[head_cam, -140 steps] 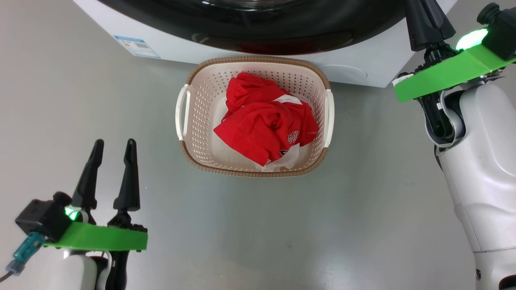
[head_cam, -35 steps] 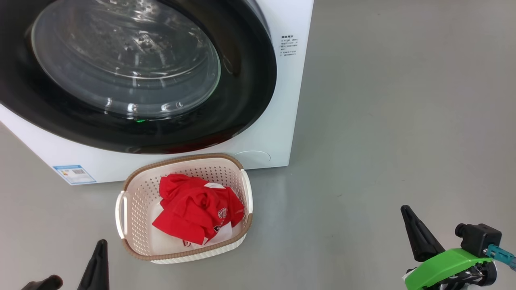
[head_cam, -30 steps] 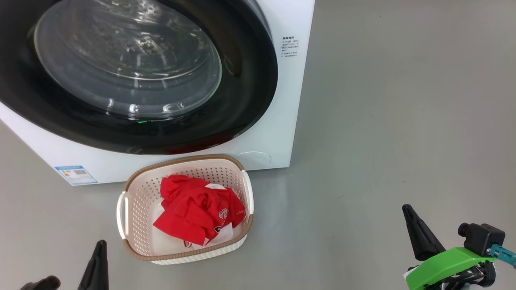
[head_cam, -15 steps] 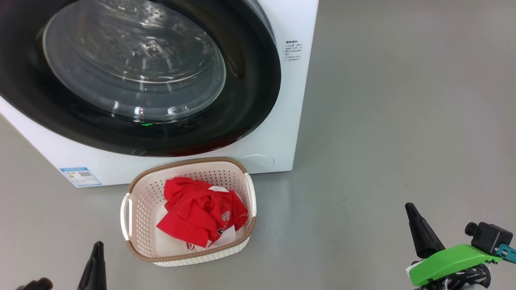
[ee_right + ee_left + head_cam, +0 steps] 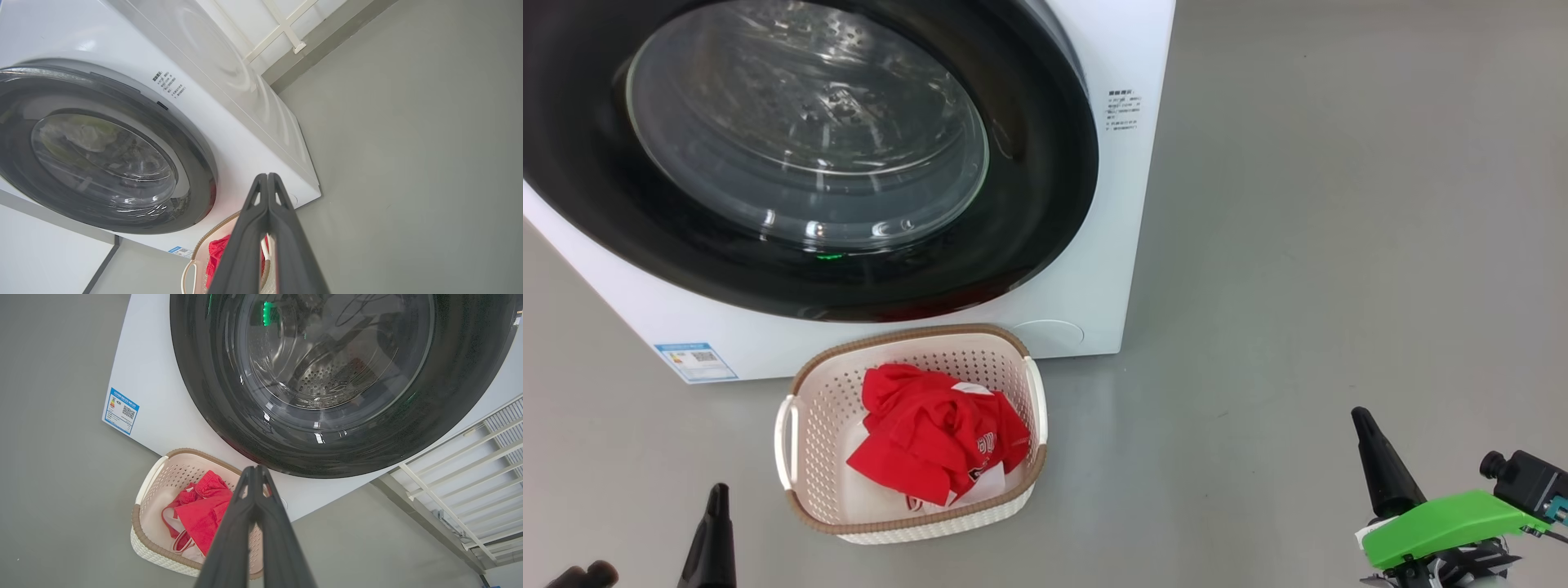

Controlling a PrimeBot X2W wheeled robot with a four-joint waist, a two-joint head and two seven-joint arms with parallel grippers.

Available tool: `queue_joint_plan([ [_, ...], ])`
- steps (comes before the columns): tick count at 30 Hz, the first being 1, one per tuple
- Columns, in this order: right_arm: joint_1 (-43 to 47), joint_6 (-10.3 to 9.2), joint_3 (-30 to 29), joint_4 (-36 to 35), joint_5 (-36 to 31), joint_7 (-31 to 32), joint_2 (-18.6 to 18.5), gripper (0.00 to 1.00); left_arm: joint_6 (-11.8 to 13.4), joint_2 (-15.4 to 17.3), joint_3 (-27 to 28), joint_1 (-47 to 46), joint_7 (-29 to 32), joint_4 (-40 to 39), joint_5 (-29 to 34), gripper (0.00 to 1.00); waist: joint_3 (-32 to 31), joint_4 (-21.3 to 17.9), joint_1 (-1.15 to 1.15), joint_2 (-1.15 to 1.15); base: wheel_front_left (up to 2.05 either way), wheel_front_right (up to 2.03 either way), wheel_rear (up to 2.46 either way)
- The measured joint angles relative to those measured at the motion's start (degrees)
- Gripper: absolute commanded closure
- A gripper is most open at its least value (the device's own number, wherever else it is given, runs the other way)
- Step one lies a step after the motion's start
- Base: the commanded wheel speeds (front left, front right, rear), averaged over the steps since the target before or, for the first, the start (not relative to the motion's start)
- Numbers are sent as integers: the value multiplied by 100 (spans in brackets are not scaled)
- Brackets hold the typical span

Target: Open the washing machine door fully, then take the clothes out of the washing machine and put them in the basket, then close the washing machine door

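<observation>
In the upper left of the head view, the white washing machine [image 5: 1131, 245] stood on the grey floor [image 5: 1298, 286]. Its round, black-rimmed door [image 5: 1045, 188] lay shut against the front. A blue label [image 5: 696, 362] was stuck on at its lower left. Just in front of the machine, at lower centre, sat the cream basket [image 5: 821, 408], with the red clothes [image 5: 931, 437] bunched inside. The left pincer [image 5: 716, 502] rose from the lower left corner and the right pincer [image 5: 1364, 425] from the lower right. Both were empty and well apart from the basket.

In the left wrist view, that pincer's two dark fingers [image 5: 237, 531] were pressed together, holding nothing. The basket and clothes lay behind them at lower left, the door filled the top, and a white railing [image 5: 461, 469] crossed the right.

In the right wrist view, the fingers [image 5: 245, 253] were likewise pressed together and empty. The shut door was at left, and the basket's rim and a patch of red cloth showed at the bottom.
</observation>
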Motion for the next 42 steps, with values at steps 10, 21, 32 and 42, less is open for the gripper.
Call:
queue_joint_plan([
  [10, 0, 0, -127, -46, 538, 166, 87, 100, 0, -49, 58, -20, 154, 0, -565, 100, -59, 40, 0, 0, 0, 0, 0],
  [21, 1, -3, -246, -112, 1165, 342, 174, 100, 0, -112, 148, -40, 358, 0, -1185, 100, -130, 86, 0, 0, 0, 0, 0],
  [32, 10, -4, -377, -159, 1670, 526, 263, 100, 0, -168, 210, -130, 509, 0, -1734, 100, -189, 126, 0, 0, 0, 0, 0],
  [42, 85, -4, -514, -205, 2185, 692, 341, 100, 0, -222, 278, -148, 664, 0, -2239, 100, -248, 165, 0, 0, 0, 0, 0],
])
